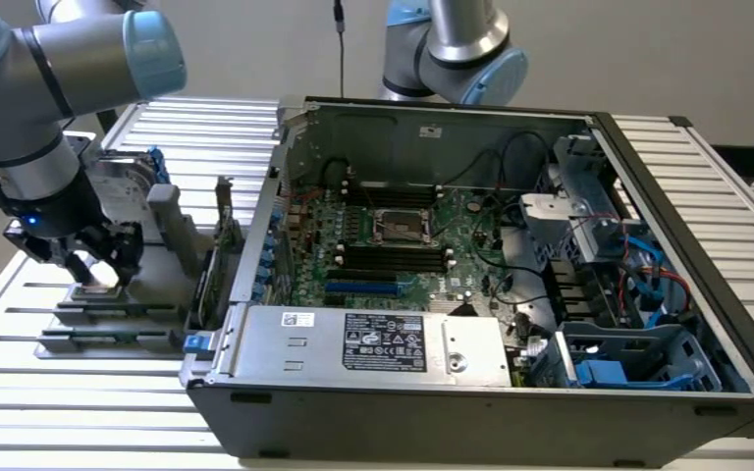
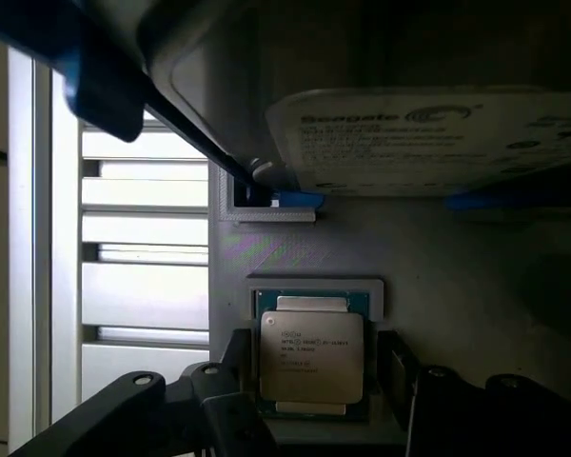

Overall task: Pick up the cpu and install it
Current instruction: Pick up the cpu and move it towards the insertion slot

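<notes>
CPU (image 2: 311, 355) lies flat, metal lid up, in a shallow framed pocket, and the fingers (image 2: 396, 371) stand spread wide, one on each side of it. They are close against its two opposite edges, but whether they touch them I cannot tell; nothing is lifted. The gripper (image 1: 89, 260) hangs straight down over this spot. Around the pocket is a grey fixture (image 2: 438, 267), which also carries a hard drive (image 2: 428, 143) standing just beyond the chip. The fixture rests on a slatted table (image 1: 36, 392) at the exterior view's left, beside the open computer case (image 1: 482, 392), whose bare socket (image 1: 401, 228) shows on the motherboard. By my judgement the chip is light, thin and stiff, its lid smooth enough to slip, its underside delicate. The safe hold looks to be the two opposite edges of the green board, kept level, with modest squeeze
</notes>
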Tool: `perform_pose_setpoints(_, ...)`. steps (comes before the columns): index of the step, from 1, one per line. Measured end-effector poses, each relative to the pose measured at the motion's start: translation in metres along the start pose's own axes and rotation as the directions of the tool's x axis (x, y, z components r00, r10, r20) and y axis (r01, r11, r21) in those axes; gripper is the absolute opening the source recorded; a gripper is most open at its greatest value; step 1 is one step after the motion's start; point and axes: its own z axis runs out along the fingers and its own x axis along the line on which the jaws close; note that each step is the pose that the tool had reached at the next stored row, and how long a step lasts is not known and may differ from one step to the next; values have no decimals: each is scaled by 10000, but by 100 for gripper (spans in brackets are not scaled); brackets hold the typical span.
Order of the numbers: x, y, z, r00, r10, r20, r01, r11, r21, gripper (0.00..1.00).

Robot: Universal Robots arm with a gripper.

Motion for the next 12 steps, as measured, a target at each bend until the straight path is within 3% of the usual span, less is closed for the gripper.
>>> perform_pose_setpoints(1,0,0,0,10000,0,-1,0,10000,-1,61)
perform_pose_setpoints(4,0,0,0,10000,0,-9,0,10000,0,61)
perform_pose_setpoints(6,0,0,0,10000,1,-14,-1,10000,0,55)
perform_pose_setpoints(12,-1,1,-5,10000,1,-19,-1,10000,-3,55)
